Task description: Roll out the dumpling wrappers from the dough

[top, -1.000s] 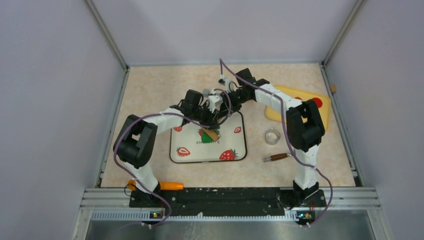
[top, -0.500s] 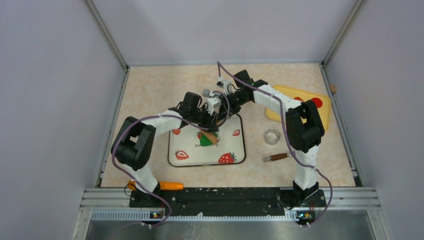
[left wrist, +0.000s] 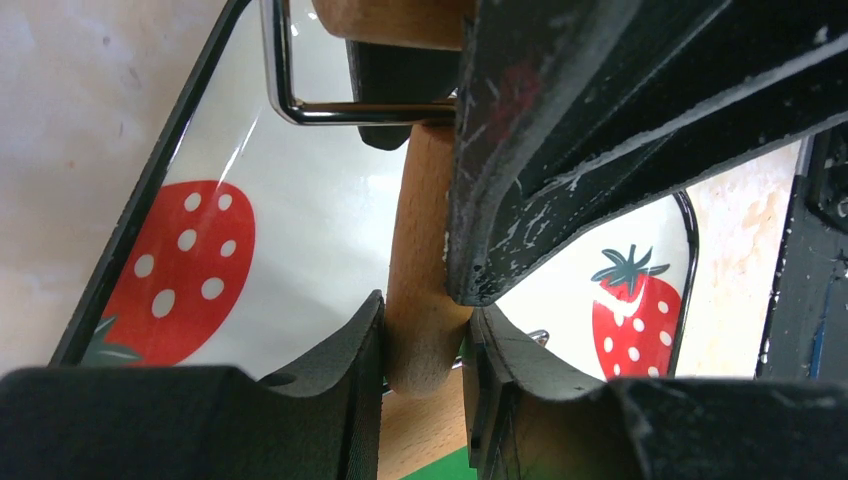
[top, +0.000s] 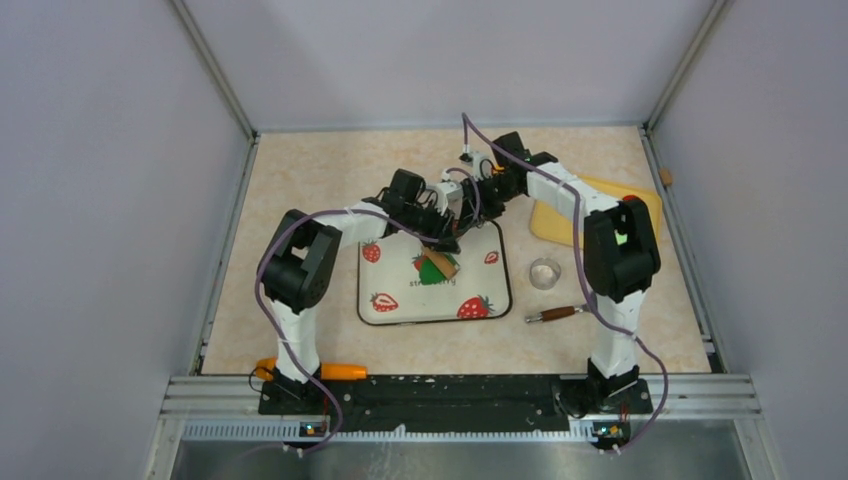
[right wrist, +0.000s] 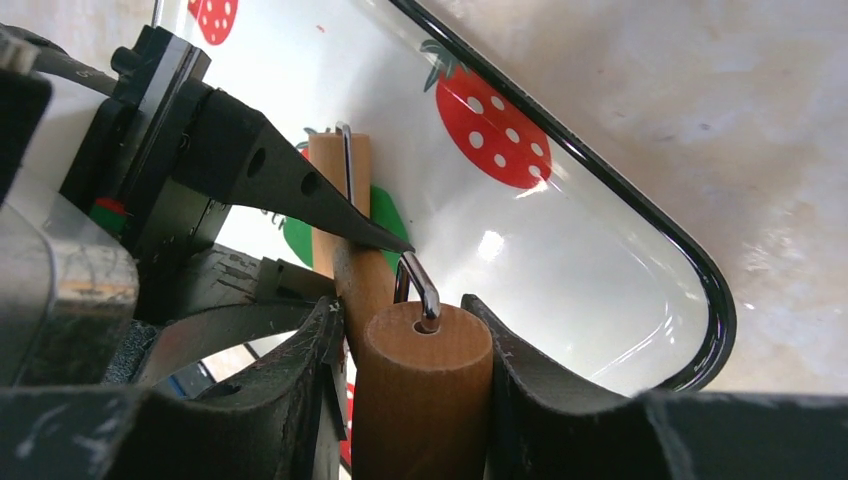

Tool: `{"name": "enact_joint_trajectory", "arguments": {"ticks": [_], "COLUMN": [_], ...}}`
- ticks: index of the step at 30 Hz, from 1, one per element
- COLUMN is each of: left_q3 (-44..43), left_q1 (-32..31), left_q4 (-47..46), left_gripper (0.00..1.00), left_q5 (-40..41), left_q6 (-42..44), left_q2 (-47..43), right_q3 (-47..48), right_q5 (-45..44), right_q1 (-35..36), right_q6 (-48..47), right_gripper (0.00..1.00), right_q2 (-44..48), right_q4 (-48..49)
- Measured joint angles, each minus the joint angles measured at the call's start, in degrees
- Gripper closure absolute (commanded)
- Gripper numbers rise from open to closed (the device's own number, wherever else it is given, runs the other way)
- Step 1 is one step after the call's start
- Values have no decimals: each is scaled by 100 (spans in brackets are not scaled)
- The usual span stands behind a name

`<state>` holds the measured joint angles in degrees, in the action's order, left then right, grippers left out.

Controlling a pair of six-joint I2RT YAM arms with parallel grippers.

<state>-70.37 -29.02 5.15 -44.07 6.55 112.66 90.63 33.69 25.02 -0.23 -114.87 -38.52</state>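
Two arms of one make: left arm (top: pixel 350 220), right arm (top: pixel 565 193). White shells along the links, chunky black housings at the joints. Far back from the jaws, black bases on one black rail (top: pixel 440 395), with a small lit board (top: pixel 312 430) below each base. Purple cable (top: pixel 261 290) hanging in a loose loop from the base to just behind the left jaws; second purple cable (top: pixel 464 120) likewise behind the right jaws. Jaws matt black, wedge-shaped, hollowed on the inner faces, edges scuffed with pale scratches. Green light (top: pixel 619 238) on the right elbow housing.

Beige table (top: pixel 310 180): strawberry tray (top: pixel 475 278), cutter (top: pixel 545 272), yellow board (top: pixel 552 225)
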Motion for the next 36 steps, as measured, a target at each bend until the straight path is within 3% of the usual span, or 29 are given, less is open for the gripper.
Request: {"name": "enact_joint_trajectory", "arguments": {"ticks": [8,15,20,27,29,32,36], "left_q3": [-763,-986,-986,-713,-664,-841,-1641], "left_q1": [-76,-92,-153,321,688,1132,1139], "left_q4": [155,278,525,597,789,1440,2677], "left_gripper": [100,99,60,45,43,48,52], "left_q5": [-109,-2,140,448,446,544,841], "left_q6": [-76,-138,-195,-592,-258,817,2310], "left_q2": [442,190,-225,-960,-1342,-1661,-1115], "right_q3": [225,778,778,669,542,264,15], "right_q5": [-221,-35,186,94,48,-70,-267], "right_q1": [-238,-280,-275,-278,-396,-754,-1047], "right_q6": [7,-116,-328,-855,-990,-1193,-1410], "right_gripper": [100,100,100,100,100,100,100], "right_q2": [39,129,479,533,616,940,1659], "right_q4": [-249,-737,-857,-1154,-1235,-1362,-1471]}}
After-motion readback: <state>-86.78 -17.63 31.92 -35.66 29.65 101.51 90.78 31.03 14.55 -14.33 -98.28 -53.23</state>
